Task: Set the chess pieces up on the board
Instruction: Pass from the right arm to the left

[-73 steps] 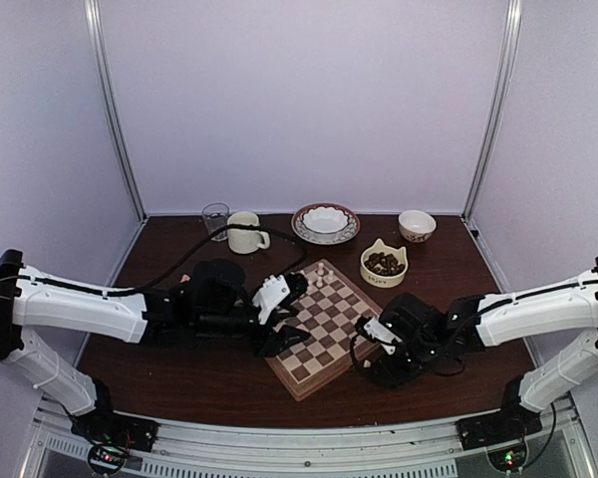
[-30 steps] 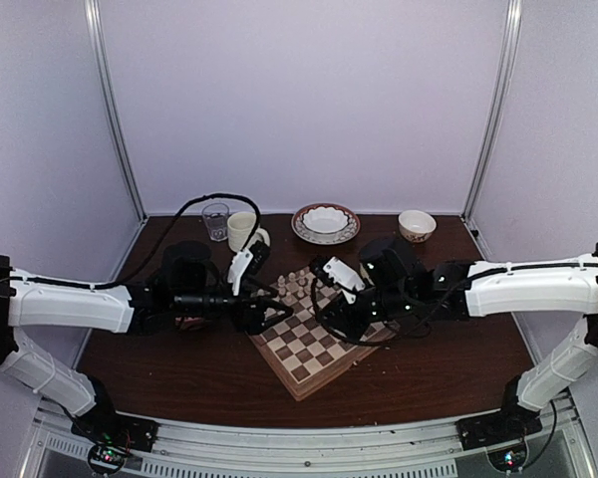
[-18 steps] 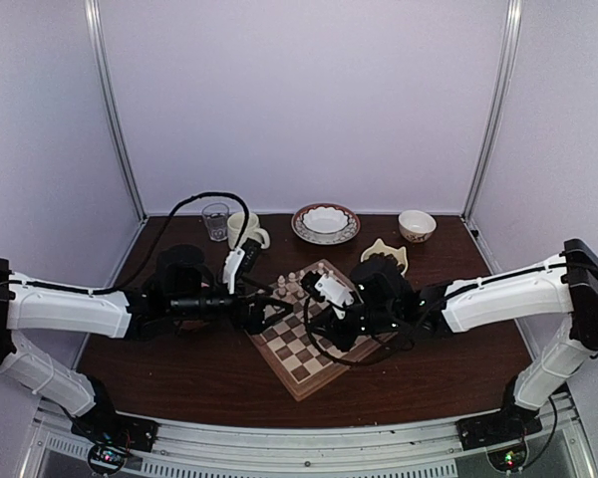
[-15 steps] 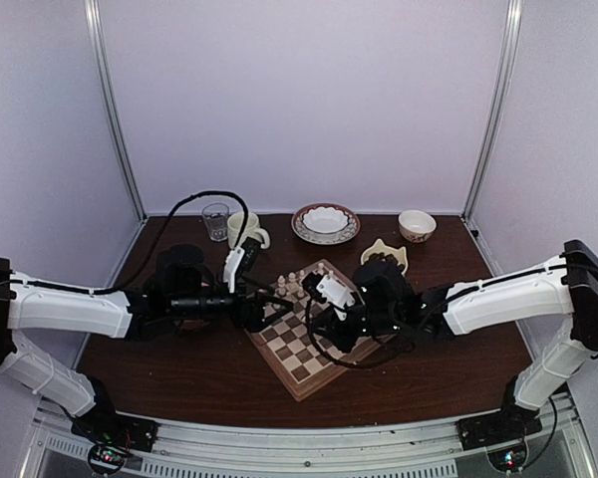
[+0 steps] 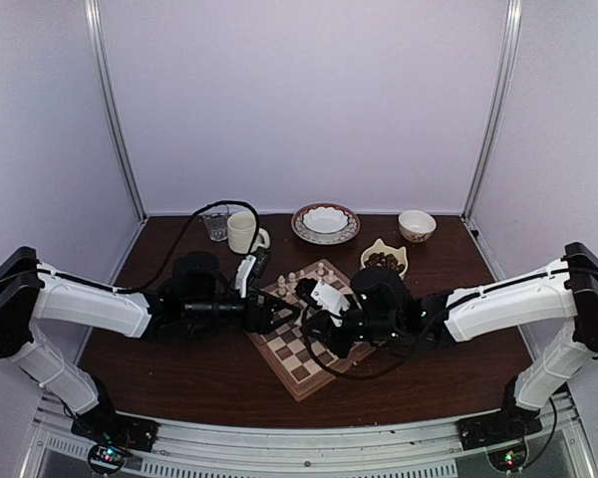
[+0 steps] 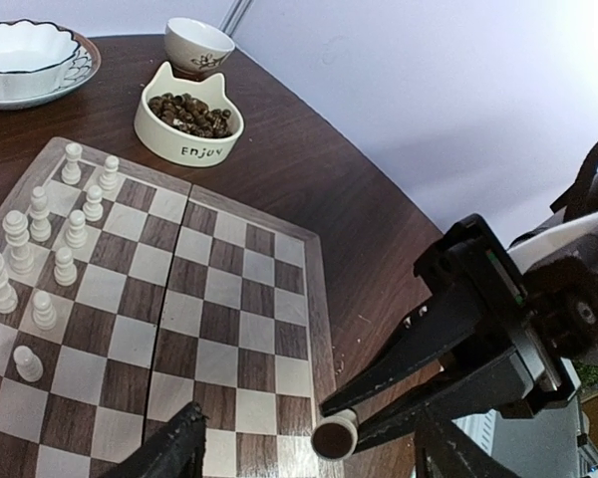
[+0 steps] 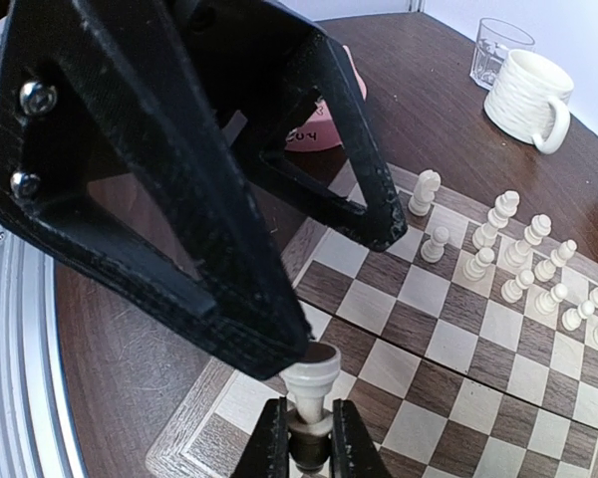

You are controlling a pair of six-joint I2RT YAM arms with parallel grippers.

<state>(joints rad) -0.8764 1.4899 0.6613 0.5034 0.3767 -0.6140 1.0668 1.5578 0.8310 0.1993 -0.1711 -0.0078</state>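
Inside the right pincer (image 7: 309,416) sits one chess piece (image 7: 310,382)

I see the board (image 6: 229,299) as satin-finished wood, light and dark squares alike; the chess pieces (image 6: 76,227) are smooth pale wood. The table (image 6: 379,229) shows dark wood grain, faintly shiny. The cat-eared bowl (image 6: 169,144) looks glossy ceramic.

L arm (image 5: 90,302) & R arm (image 5: 503,297): white shells, blk joints, blk cables (image 5: 192,220); blk pincer fingers (image 7: 179,179) w/ silver screws (image 7: 35,97).
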